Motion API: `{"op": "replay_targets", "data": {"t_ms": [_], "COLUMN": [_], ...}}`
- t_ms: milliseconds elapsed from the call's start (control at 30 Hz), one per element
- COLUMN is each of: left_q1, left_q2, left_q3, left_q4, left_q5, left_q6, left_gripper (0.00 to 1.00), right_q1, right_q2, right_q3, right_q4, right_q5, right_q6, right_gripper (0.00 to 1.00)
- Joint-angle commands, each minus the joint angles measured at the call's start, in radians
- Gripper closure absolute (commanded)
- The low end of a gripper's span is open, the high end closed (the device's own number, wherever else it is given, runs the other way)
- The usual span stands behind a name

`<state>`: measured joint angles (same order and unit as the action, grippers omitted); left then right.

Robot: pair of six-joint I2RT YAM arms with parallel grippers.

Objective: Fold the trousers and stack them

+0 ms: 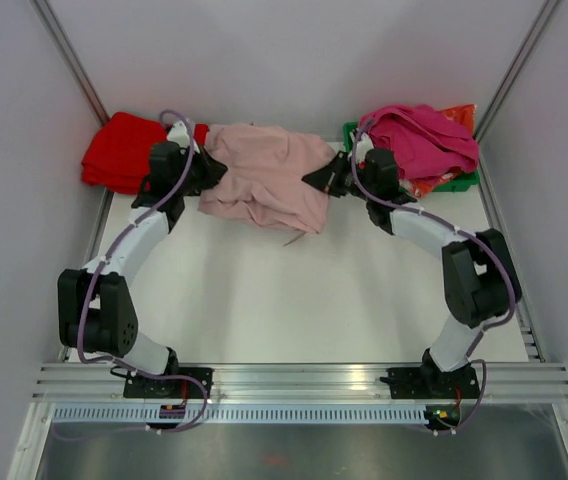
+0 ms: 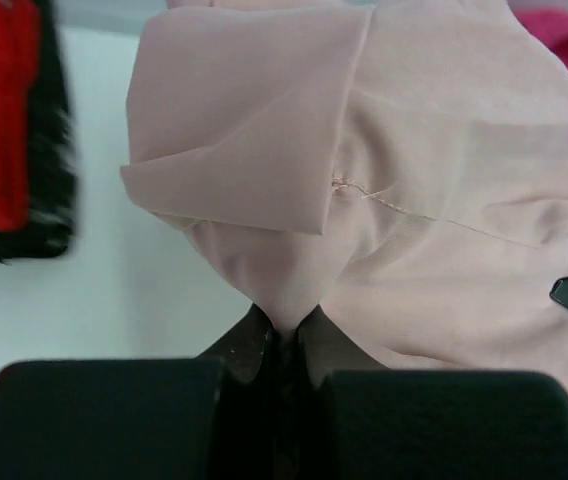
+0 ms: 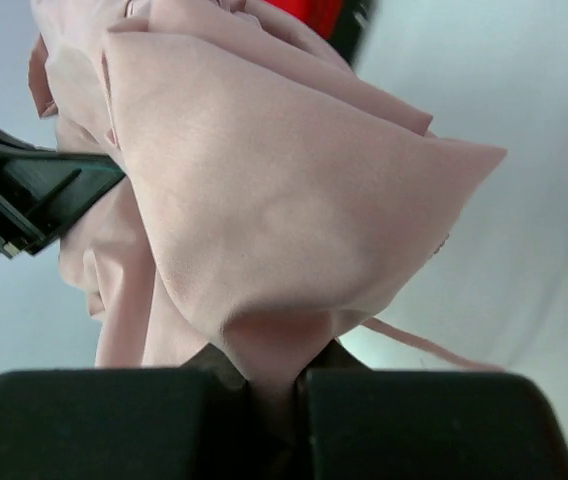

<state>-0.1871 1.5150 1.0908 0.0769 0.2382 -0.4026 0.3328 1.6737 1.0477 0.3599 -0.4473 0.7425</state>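
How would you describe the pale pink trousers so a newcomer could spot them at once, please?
Look along the far edge of the white table, at its middle. The crumpled pale dusty-pink trousers of thin fabric are held up in the air there, pinched by the left gripper and the right gripper. They are paler than the vivid red folded garments on one side and the bright magenta garment on the other.

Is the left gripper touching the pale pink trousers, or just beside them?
Touching. The left wrist view shows the left gripper shut on a pinch of the pale dusty-pink soft trousers, with the fabric gathered to a point there.
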Motion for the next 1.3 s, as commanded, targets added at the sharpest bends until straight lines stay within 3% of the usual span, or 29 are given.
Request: {"op": "replay_targets", "data": {"t_ms": [0, 200, 267, 367, 400, 467, 567, 800, 1033, 1200, 1267], "left_q1": [0.126, 0.244, 0.306, 0.401, 0.42, 0.448, 0.457, 0.528, 0.607, 0.656, 0.66], "left_q2": [0.002, 0.175, 0.241, 0.339, 0.365, 0.418, 0.517, 0.623, 0.683, 0.746, 0.761], "left_q3": [0.162, 0.419, 0.475, 0.59, 0.648, 0.71, 0.823, 0.929, 0.931, 0.977, 0.969], "left_q4": [-0.038, -0.162, -0.172, -0.197, -0.201, -0.204, -0.218, -0.149, -0.026, 0.026, 0.063], "left_q5": [-0.066, -0.27, -0.296, -0.31, -0.33, -0.355, -0.491, -0.579, -0.534, -0.496, -0.481], "left_q6": [0.113, 0.154, 0.121, 0.058, 0.05, 0.068, 0.105, 0.117, 0.081, 0.068, 0.056], "left_gripper": [0.98, 0.98, 0.98, 0.98, 0.98, 0.98, 0.98, 0.98, 0.98, 0.98, 0.98], "right_q1": [0.049, 0.11, 0.138, 0.173, 0.179, 0.199, 0.21, 0.255, 0.287, 0.273, 0.264], "right_q2": [0.147, 0.507, 0.633, 0.825, 0.88, 1.012, 1.055, 1.164, 1.241, 1.22, 1.201], "right_q3": [0.247, 0.746, 0.871, 1.179, 1.363, 1.492, 1.49, 1.526, 1.578, 1.563, 1.536], "right_q4": [0.088, 0.08, 0.064, -0.021, -0.062, -0.049, 0.074, 0.175, 0.226, 0.203, 0.194], "right_q5": [0.004, -0.021, -0.013, 0.01, 0.021, 0.082, 0.223, 0.372, 0.507, 0.484, 0.452], "right_q6": [0.037, 0.106, 0.115, 0.117, 0.124, 0.167, 0.211, 0.247, 0.173, 0.08, 0.069], "right_gripper": [1.0, 1.0, 1.0, 1.0, 1.0, 1.0, 1.0, 1.0, 1.0, 0.99, 0.75]}}
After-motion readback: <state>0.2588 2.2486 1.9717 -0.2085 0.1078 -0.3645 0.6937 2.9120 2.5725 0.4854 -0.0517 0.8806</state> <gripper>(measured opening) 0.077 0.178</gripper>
